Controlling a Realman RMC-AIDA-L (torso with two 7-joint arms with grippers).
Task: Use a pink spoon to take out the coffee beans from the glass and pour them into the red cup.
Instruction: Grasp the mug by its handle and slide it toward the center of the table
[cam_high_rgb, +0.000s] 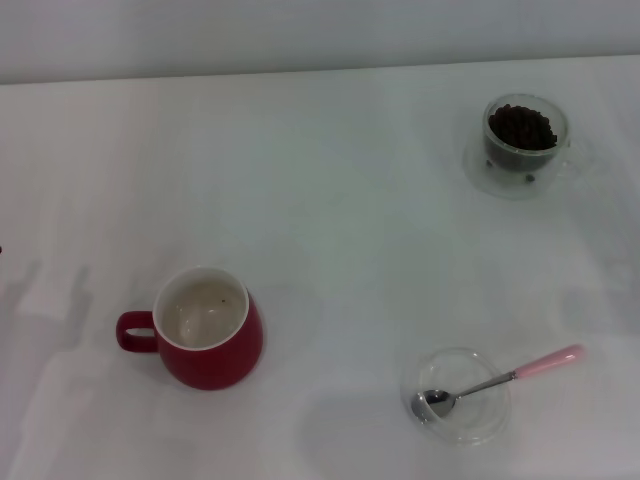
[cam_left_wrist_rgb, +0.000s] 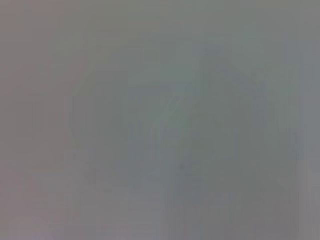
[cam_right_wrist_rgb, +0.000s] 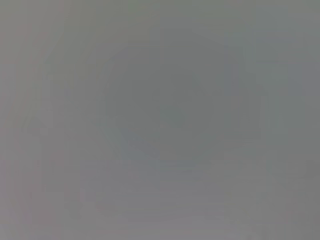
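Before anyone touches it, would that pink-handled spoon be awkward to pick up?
Probably a bit. The pink spoon looks thin, stiff and likely light, with a shiny, possibly slippery metal stem. Its bowl sits in the shallow clear dish while the handle overhangs the rim, so a push could make it pivot or slide off.

both wrist views blurred grey, featureless

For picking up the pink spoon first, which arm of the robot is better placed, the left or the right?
Probably the right. No arm is in view, but the pink spoon lies on the robot's right, its bowl in the clear dish. The glass is also there; only the red cup sits left.
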